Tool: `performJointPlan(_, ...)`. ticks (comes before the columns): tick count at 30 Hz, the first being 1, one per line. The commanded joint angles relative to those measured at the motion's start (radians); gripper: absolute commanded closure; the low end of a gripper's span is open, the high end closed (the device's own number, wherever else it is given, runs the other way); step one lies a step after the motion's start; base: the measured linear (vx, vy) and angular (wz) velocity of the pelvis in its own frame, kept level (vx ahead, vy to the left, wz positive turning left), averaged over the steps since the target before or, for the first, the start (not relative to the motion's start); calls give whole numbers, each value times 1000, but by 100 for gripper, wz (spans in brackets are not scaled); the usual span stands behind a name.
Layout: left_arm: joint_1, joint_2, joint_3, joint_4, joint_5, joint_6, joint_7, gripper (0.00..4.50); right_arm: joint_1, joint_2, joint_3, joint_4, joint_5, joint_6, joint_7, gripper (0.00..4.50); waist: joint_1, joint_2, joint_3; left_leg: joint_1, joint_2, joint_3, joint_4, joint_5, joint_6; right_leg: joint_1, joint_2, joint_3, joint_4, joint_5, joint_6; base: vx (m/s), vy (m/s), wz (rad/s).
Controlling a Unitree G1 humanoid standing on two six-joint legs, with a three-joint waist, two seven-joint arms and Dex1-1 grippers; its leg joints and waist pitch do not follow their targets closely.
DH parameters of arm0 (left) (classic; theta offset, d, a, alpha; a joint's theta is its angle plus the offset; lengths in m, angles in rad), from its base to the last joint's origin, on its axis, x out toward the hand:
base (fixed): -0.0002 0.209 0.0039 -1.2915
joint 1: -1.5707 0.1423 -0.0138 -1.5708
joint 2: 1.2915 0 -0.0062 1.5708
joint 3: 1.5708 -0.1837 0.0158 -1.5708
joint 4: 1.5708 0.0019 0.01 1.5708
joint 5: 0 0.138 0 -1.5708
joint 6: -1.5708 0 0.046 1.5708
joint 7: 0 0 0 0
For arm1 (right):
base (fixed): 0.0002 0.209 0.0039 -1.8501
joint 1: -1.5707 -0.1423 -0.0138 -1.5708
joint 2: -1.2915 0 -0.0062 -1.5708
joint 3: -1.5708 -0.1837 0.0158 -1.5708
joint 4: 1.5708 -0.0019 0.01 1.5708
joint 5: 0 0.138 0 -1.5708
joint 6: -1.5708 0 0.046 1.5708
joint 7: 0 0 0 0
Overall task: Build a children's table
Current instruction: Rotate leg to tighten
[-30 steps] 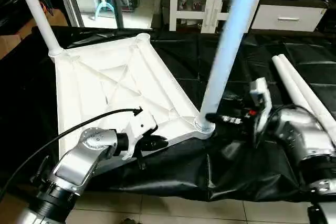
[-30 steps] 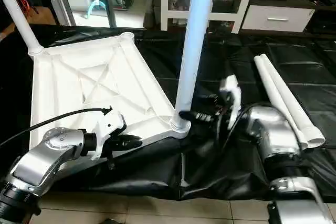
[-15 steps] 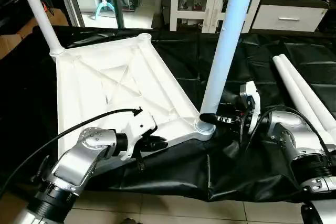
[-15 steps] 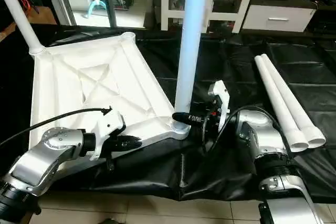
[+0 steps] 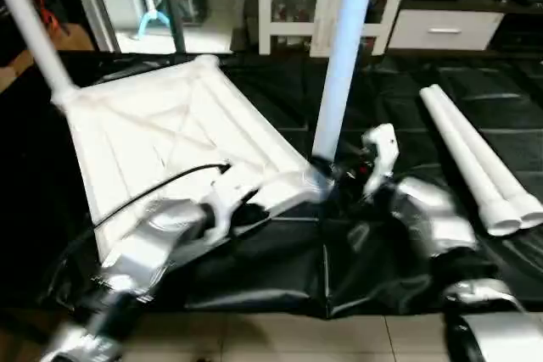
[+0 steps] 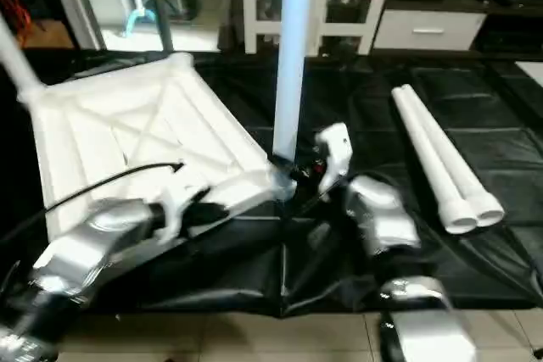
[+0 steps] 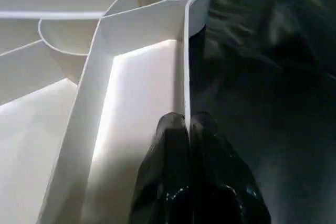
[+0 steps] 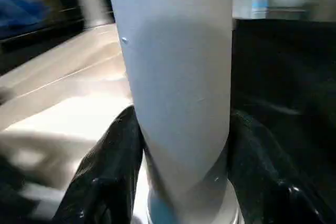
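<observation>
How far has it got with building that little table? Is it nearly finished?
About halfway. The tabletop lies underside up, and the far corner leg already stands in its socket. In hand: the right end effector closes around the base of the near leg, upright in its corner socket, while the left end effector pinches the tabletop's rim. Two spare legs lie on the black sheet.

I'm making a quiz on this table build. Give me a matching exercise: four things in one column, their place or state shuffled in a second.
1. left gripper
2. right gripper
3. near-corner leg
4. two spare legs

a. lying side by side on the black sheet
b. standing upright in a tabletop socket
c. pinching the tabletop's thin rim
d. fingers either side of the upright leg's base

Pairs: 1-c, 2-d, 3-b, 4-a
</observation>
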Motion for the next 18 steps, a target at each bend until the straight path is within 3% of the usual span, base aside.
performJointPlan(1,-38,-63,-9,28,17,46,93,450,8,42,-26,114,-41,27,-251,254,-3,-2,-43,33,18,-2,-83,-245,-16,14,-36,26,-97,-70,-265,0,0,0)
performJointPlan(2,-74,-123,-11,75,46,63,173,450,-3,104,-50,157,-46,3,-399,254,-4,-1,-43,33,17,-4,-84,-252,-32,16,-38,27,-100,-87,-258,0,0,0)
performJointPlan(3,-87,-144,-17,90,54,60,190,450,-7,129,-55,169,-44,-5,-432,254,-8,-2,-43,34,15,-6,-87,-274,-40,14,-37,26,-104,-111,-248,0,0,0)
performJointPlan(5,-98,-166,-23,101,56,50,200,450,-7,157,-40,176,-59,-27,-437,254,-11,-3,-45,30,14,-8,-87,-290,-38,15,-37,25,-107,-116,-232,0,0,0)
performJointPlan(6,-101,-177,-38,106,58,23,187,450,-4,189,-19,173,-66,-52,-396,254,-11,1,-46,30,15,-9,-87,-289,-36,17,-37,24,-106,-104,-229,0,0,0)
performJointPlan(8,-94,-167,-53,102,65,5,162,450,4,211,1,153,-67,-70,-321,254,-12,-1,-49,27,15,-10,-88,-274,-16,20,-35,23,-106,-51,-223,0,0,0)
performJointPlan(9,-71,-123,-68,85,69,-49,109,450,16,198,33,113,-83,-116,-225,254,-11,-3,-49,23,15,-11,-89,-262,-2,23,-35,21,-106,-32,-222,0,0,0)
performJointPlan(10,-54,-95,-62,69,59,-53,82,450,21,168,57,93,-114,-165,-191,198,-13,-6,-53,20,15,-10,-86,-233,10,28,-35,20,-102,10,-226,0,0,0)
performJointPlan(13,-9,-14,-55,30,37,-132,-18,450,15,91,50,65,-103,-208,-94,184,-10,-6,-56,21,14,-8,-80,-181,41,29,-32,17,-97,88,-243,0,0,0)
performJointPlan(16,54,72,-46,-55,-29,-174,-165,450,16,10,17,2,-13,-142,104,142,-9,-5,-58,20,16,-7,-77,-129,87,33,-32,17,-88,152,-268,0,0,0)
performJointPlan(17,78,102,-40,-92,-59,-167,-214,450,23,-32,22,-32,8,-116,196,142,-9,-5,-58,20,16,-7,-77,-129,87,33,-32,17,-88,152,-268,0,0,0)
performJointPlan(18,96,122,-32,-119,-78,-170,-243,450,30,-82,34,-57,12,-82,265,135,-2,-12,-59,25,21,-4,-71,-94,117,30,-28,17,-85,206,-280,0,0,0)
